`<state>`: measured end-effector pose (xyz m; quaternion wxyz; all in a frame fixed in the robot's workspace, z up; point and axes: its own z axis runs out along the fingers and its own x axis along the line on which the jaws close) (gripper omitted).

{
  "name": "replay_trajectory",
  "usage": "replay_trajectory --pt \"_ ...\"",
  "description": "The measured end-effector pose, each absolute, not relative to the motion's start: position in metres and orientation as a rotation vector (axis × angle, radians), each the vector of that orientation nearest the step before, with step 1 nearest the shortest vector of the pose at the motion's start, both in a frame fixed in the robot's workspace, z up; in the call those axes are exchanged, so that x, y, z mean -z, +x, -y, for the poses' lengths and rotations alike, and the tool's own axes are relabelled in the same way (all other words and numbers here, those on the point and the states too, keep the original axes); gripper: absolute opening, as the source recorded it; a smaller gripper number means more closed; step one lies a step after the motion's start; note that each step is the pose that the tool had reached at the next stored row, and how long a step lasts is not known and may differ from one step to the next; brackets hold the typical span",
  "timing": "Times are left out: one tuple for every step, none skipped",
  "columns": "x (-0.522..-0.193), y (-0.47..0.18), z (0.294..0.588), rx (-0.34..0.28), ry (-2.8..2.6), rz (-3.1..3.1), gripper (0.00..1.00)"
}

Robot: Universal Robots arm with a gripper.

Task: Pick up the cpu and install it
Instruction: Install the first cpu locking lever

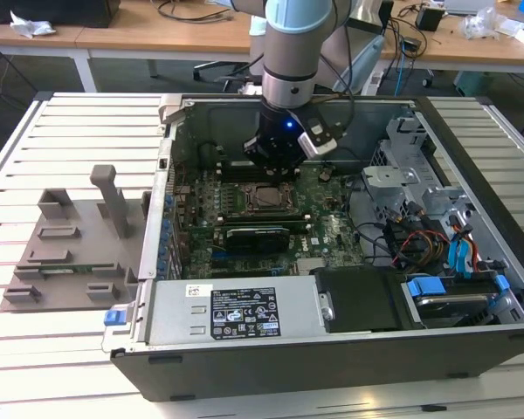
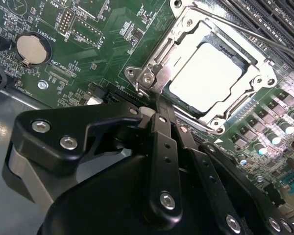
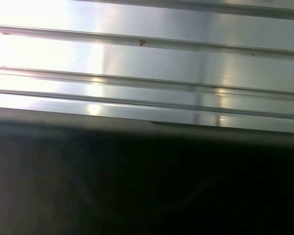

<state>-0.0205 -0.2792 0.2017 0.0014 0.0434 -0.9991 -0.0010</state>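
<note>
the cpu point(image 2: 208, 73) lies flat in the motherboard socket point(image 2: 257, 78) inside the open computer case point(image 1: 472, 345), just in front of the gripper point(image 2: 159, 105), whose fingers are pressed together and empty, hovering at the socket's far edge.

The arm point(image 1: 290, 44) reaches straight down, wrist vertical. Its black end effector point(image 2: 159, 105) points downward, and in the second wrist view its fingers point(image 2: 162, 142) are pressed together.

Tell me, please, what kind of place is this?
Probably an electronics or robotics lab: an open computer case lies on a slatted metal table, and wooden desks with cables stand behind.
</note>
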Motion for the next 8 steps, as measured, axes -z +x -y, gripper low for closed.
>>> replay_trajectory --pt "-0.2016 -0.0204 0.2792 0.004 0.136 3.136 0.11" --pt "-0.2016 -0.0204 0.2792 0.006 0.136 3.136 0.11" --pt "-0.2017 -0.0204 0.2792 0.009 0.136 3.136 0.11" --pt "-0.2017 -0.0203 0.2792 0.013 0.137 3.136 0.11" --pt "-0.2014 -0.0203 0.2791 0.029 0.136 3.137 0.11" --pt "-0.2016 -0.0203 0.2792 0.043 0.136 3.137 0.11" --pt "-0.2015 -0.0203 0.2791 0.057 0.136 3.137 0.11" --pt "-0.2015 -0.0203 0.2792 0.068 0.136 3.137 0.11"
